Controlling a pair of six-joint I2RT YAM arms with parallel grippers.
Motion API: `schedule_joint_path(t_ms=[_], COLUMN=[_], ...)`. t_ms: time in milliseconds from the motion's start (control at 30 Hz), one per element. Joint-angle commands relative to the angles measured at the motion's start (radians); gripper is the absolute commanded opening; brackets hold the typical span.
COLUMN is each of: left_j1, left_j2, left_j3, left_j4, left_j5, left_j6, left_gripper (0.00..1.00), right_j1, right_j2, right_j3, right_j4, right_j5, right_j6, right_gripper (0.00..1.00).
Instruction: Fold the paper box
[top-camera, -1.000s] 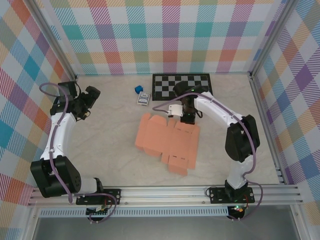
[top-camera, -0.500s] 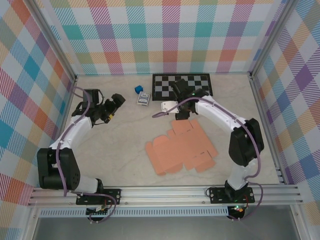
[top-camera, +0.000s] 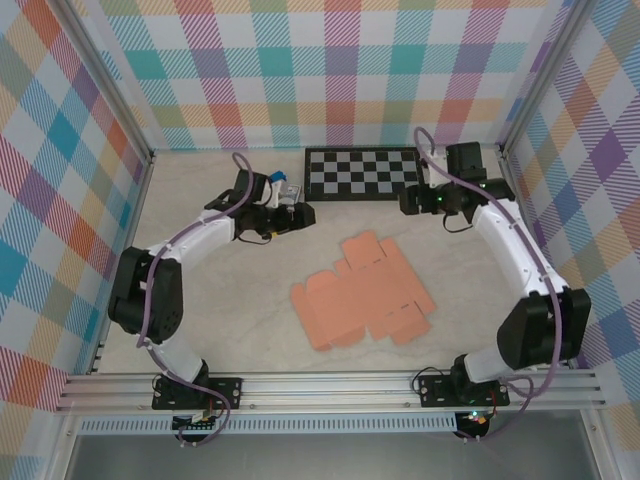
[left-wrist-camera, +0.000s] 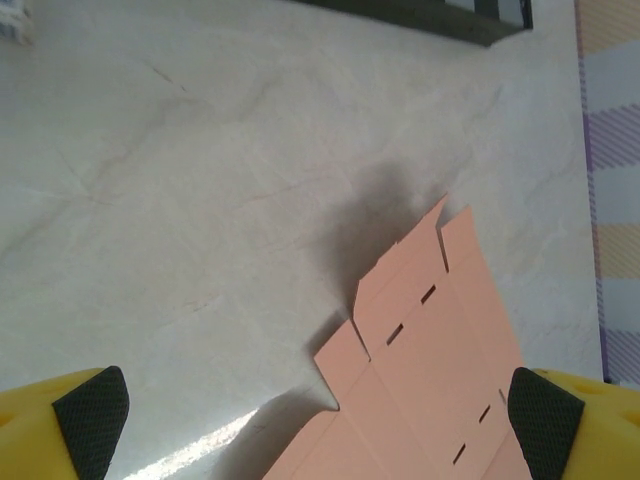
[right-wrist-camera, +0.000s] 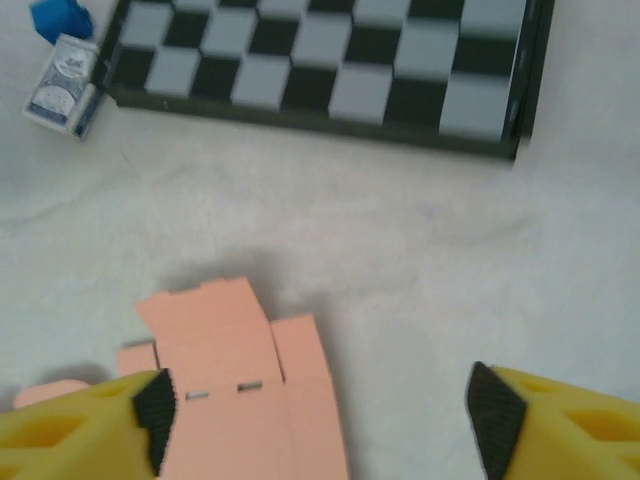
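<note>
Since no tool grips it, the paper box (top-camera: 365, 295) lies free: a flat, unfolded salmon sheet at the middle of the surface (top-camera: 230, 300), nearer the arm bases than the chessboard (top-camera: 365, 172) and apart from it.

- Left tool (top-camera: 300, 213): fingers spread wide, empty, raised beyond the sheet's far-left corner, just beside the card pack (right-wrist-camera: 62, 95). Likely posed for an approach to a flap.
- Right tool (top-camera: 410, 200): fingers apart, empty, raised by the chessboard's right end, looking down on the sheet's far flaps. Probably standing clear.
- Folding: not begun, by appearance.

Changes: a second ago the right tool was above the sheet's far edge. The sheet has since shifted right and turned, the right tool has let go and retreated, and the left arm has swung in from the left wall.
</note>
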Motion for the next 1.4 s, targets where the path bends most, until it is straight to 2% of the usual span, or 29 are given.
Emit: schedule_joint_path(t_ms=[0, 67, 167, 300, 433, 600, 800, 1067, 1367], left_j1=[-0.013, -0.02, -0.029, -0.029, -0.029, -0.031, -0.035, -0.042, -0.046], left_j2=[0.029, 0.023, -0.008, -0.053, -0.08, -0.092, -0.135, -0.142, -0.138], left_j3=[0.024, 0.014, -0.02, -0.071, -0.103, -0.14, -0.165, -0.252, -0.269], left_j4=[-0.047, -0.066, -0.106, -0.152, -0.163, -0.167, -0.25, -0.145, -0.142], left_j5=[0.057, 0.055, 0.01, -0.024, -0.035, -0.022, -0.022, 0.017, -0.011], left_j6=[0.045, 0.058, 0.095, 0.123, 0.128, 0.106, 0.13, 0.029, 0.036], left_gripper=[1.0, 1.0, 1.0, 0.99, 0.99, 1.0, 1.0, 0.99, 0.99], right_j1=[-0.062, -0.069, -0.072, -0.077, -0.076, -0.059, -0.045, -0.038, -0.023], right_j2=[0.13, 0.16, 0.162, 0.252, 0.29, 0.339, 0.378, 0.411, 0.441], right_j3=[0.04, 0.019, -0.078, -0.091, -0.143, -0.136, -0.136, -0.128, -0.128], right_j4=[-0.194, -0.243, -0.207, -0.241, -0.194, -0.204, -0.205, -0.211, -0.208], right_j5=[-0.12, -0.124, -0.148, -0.197, -0.175, -0.247, -0.314, -0.346, -0.366], right_j6=[-0.025, -0.073, -0.092, -0.138, -0.146, -0.163, -0.171, -0.189, -0.194], right_gripper=[0.7, 0.67, 0.66, 0.6, 0.61, 0.6, 0.5, 0.45, 0.45])
